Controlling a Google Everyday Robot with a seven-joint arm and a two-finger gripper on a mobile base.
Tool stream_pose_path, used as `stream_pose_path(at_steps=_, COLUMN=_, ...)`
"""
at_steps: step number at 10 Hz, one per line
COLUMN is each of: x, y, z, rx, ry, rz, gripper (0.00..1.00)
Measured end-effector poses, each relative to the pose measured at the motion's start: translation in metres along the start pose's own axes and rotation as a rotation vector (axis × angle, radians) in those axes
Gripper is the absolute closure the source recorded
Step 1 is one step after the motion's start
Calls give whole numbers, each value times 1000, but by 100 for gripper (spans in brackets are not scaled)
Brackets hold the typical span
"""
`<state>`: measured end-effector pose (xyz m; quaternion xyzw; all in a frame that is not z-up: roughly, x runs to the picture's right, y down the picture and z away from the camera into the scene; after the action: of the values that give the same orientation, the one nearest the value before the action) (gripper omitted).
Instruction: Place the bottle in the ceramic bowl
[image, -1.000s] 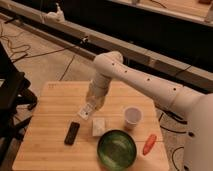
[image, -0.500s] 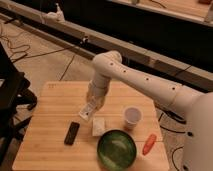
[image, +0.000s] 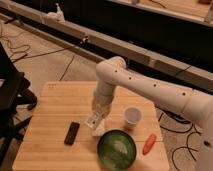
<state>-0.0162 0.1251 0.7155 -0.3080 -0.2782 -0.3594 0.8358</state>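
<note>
The small white bottle (image: 93, 120) hangs tilted in my gripper (image: 95, 116), well above the wooden table (image: 55, 102) near its middle. The gripper is shut on the bottle. The dark green ceramic bowl (image: 116, 148), with pale rings inside, stands at the table's front edge, a little to the right of and nearer than the gripper. The white arm comes in from the right and bends down over the table.
A flat white block (image: 99, 130) lies right under the gripper, between it and the bowl. A black remote (image: 72, 133) lies to the left. A translucent cup (image: 132, 117) stands to the right, and an orange carrot-like thing (image: 149, 143) lies right of the bowl.
The gripper with the bottle has moved slightly down and to the right, towards the bowl. The other things have not moved.
</note>
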Motion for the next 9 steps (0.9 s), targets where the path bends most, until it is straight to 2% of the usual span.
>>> stream_pose_path(at_steps=4, x=-26, y=48, z=18, rx=-12, ry=-47, rz=25, gripper=100)
stream_pose_path(at_steps=9, x=-42, y=103, z=28, rx=-16, ry=-65, rz=111, gripper=100)
